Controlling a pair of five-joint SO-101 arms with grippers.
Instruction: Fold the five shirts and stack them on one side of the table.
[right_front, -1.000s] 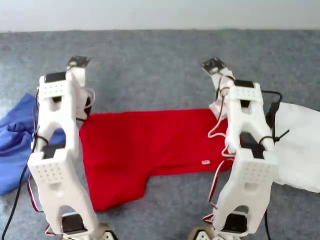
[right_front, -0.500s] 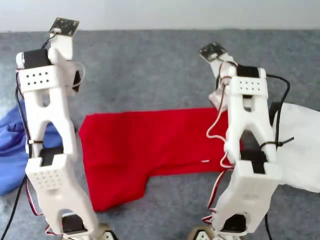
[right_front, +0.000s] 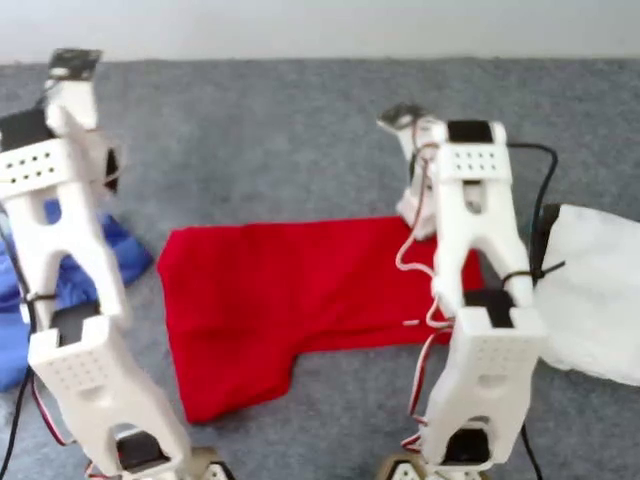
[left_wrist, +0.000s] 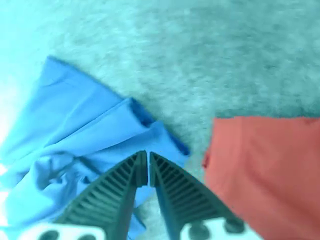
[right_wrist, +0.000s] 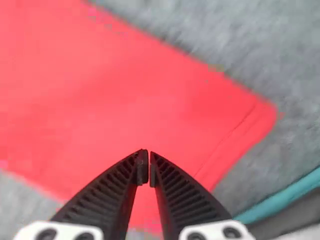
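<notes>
1. Red shirt (right_front: 300, 290) lies spread flat in the middle of the table (right_front: 300, 130)
2. Blue shirt (right_front: 128, 256) sits crumpled on the left; white shirt (right_front: 595, 290) lies on the right
3. Left gripper (left_wrist: 148, 157), jaws closed and empty, hangs over the blue shirt's edge
4. Right gripper (right_wrist: 148, 156), jaws closed and empty, hangs over the red shirt near a corner

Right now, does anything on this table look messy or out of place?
The blue shirt lies crumpled in a heap, not folded. The red shirt is flat but uneven, with one part jutting out at a corner.
</notes>
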